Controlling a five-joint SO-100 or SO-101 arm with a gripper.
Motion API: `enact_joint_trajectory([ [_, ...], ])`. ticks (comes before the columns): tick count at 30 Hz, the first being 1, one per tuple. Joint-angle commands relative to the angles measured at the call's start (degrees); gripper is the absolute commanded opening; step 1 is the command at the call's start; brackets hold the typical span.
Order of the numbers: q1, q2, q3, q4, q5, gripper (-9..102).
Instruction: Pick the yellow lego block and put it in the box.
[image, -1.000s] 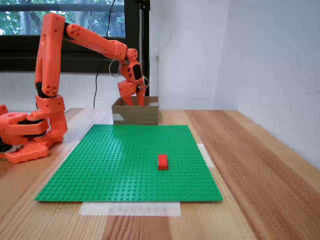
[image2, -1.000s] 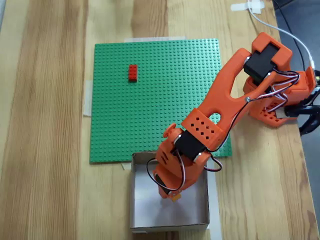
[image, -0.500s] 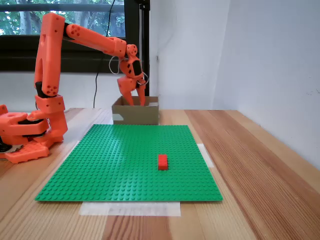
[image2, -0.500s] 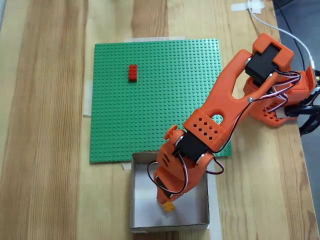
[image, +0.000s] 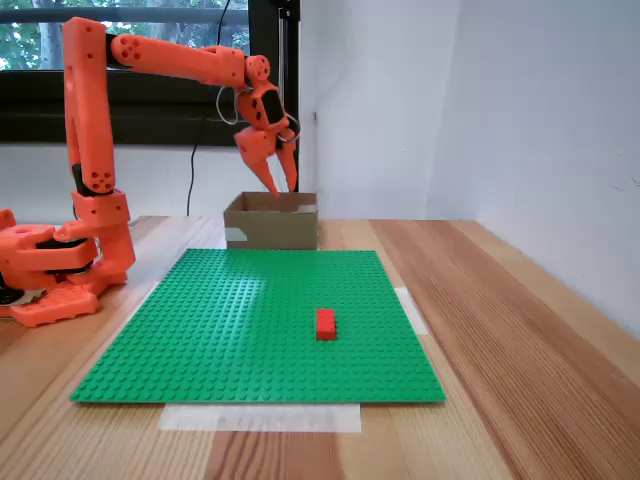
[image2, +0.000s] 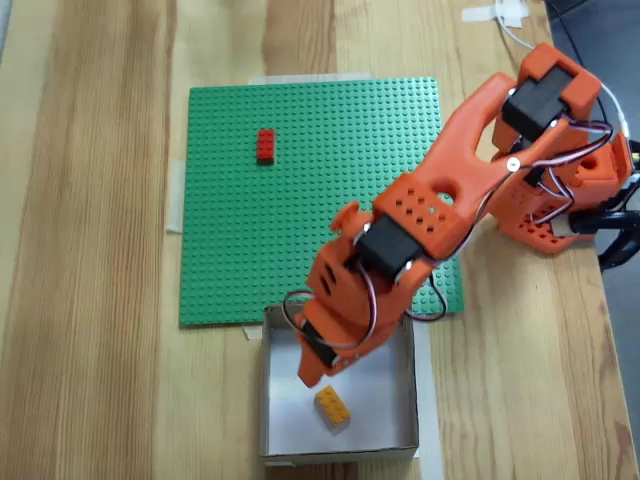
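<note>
Now, L to R in a fixed view: red brick (image2: 265, 146) on green baseplate (image2: 230, 250); tool (image2: 318, 374) w/ fingers apart, holding nothing, above the box (image2: 410, 395); yellow lego block (image2: 333, 406) lies on box floor.

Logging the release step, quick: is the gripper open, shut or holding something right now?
Gripper: open and empty, raised above the box; the yellow block lies on the box floor.
</note>
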Motion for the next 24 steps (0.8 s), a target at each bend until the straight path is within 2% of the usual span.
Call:
enact_joint_trajectory([
  [1,1.8,6.6,-0.1,0.4,-1.4,13],
  [12,9.4,20.8,5.0,3.3,-6.4,13],
  [17,16.5,27.9,7.8,4.7,-9.1,12],
  [24,24.8,35.6,15.1,2.5,-10.8,12],
])
